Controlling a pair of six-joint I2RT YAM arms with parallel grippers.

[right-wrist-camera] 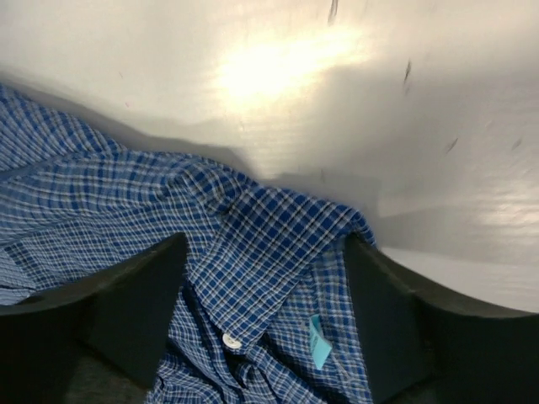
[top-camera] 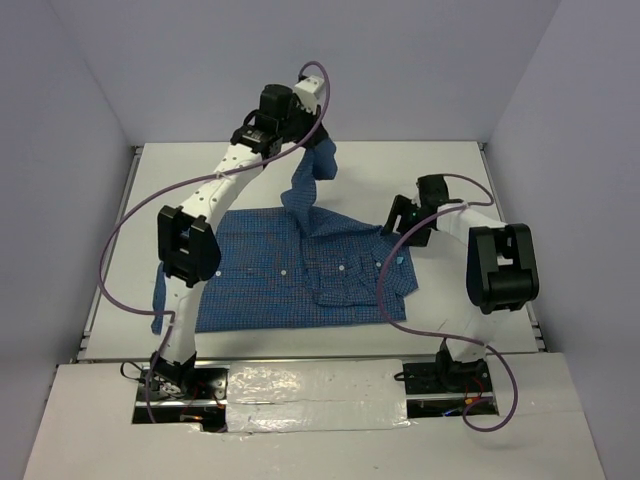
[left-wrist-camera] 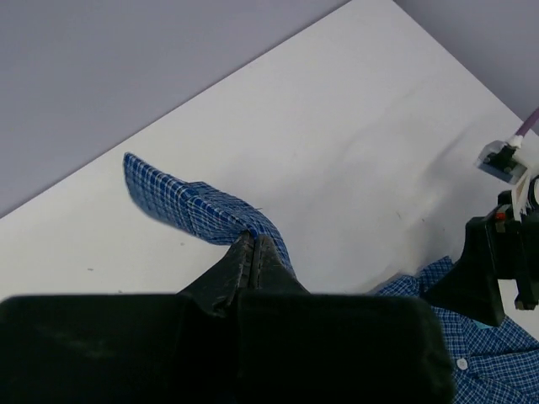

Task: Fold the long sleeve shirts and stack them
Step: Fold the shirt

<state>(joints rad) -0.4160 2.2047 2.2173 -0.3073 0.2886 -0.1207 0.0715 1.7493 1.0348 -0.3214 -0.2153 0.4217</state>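
Observation:
A blue finely checked button-up shirt lies spread on the white table, collar toward the right. My left gripper is shut on one long sleeve and holds it lifted above the far side of the table. In the left wrist view the cuff end hangs past the shut fingertips. My right gripper is open and sits low over the collar, one finger on each side of it. A white button and a turquoise label show there.
The other sleeve lies folded on the shirt. Purple cables loop around both arms. Grey walls close in the table on three sides. Foil-covered board lies at the near edge.

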